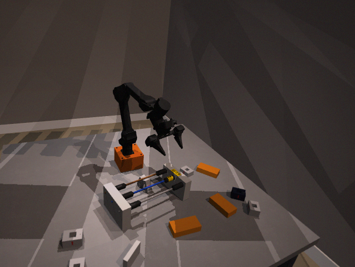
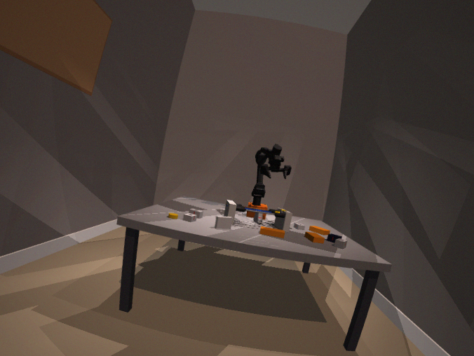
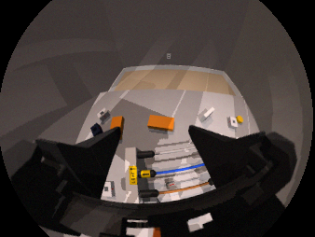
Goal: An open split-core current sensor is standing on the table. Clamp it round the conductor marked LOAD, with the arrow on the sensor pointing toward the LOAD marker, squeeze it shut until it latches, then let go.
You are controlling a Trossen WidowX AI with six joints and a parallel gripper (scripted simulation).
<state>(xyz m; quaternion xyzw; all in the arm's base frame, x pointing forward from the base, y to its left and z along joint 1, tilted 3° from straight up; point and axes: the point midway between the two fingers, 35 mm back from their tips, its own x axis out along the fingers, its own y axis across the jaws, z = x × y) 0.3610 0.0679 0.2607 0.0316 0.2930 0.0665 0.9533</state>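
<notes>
My gripper (image 1: 173, 151) (image 2: 277, 177) (image 3: 156, 129) is open and empty, high above the conductor rack. A blue conductor (image 1: 149, 187) (image 2: 258, 209) (image 3: 179, 170) runs between two end blocks, in the middle of three. Its black sleeve carries a yellow band (image 1: 169, 178) (image 3: 145, 174). A yellow label (image 1: 175, 172) (image 3: 133, 174) with small lettering is on the adjacent block; I cannot read it surely. A light grey piece with a red mark, apparently the open sensor (image 1: 146, 181) (image 2: 258, 217) (image 3: 172, 183), stands behind the blue conductor, partly hidden. Its arrow direction cannot be told.
A brown conductor (image 1: 141, 179) and a grey conductor (image 1: 156, 195) flank the blue one. The end blocks (image 1: 116, 206) (image 1: 185, 189) stand upright. Orange blocks (image 1: 186, 225) (image 1: 222, 204) (image 1: 208, 170), a dark blue piece (image 1: 238, 194) and several grey pieces lie around. A yellow disc (image 2: 173, 216) lies at the left.
</notes>
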